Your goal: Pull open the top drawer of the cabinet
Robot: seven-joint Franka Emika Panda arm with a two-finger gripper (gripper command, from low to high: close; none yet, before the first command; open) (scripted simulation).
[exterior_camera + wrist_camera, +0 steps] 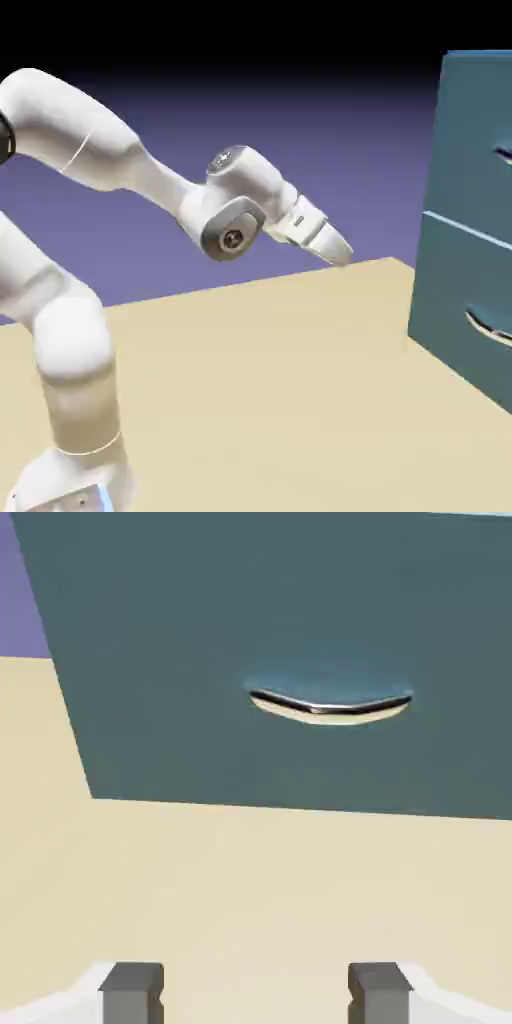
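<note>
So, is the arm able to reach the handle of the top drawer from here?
Probably yes: between the open tool and the cabinet nothing stands, though it must rise to the top handle.

- smooth, glossy white arm [75, 335] with rounded, bulging segments
- thin pale seam rings around the segments
- grey round joint caps with dark, bolt-like centres
- black ring at the picture's left edge
- bluish-lit strip on the white base [75, 485]
- blocky dark-grey fingertips [132, 992] on white fingers
</note>
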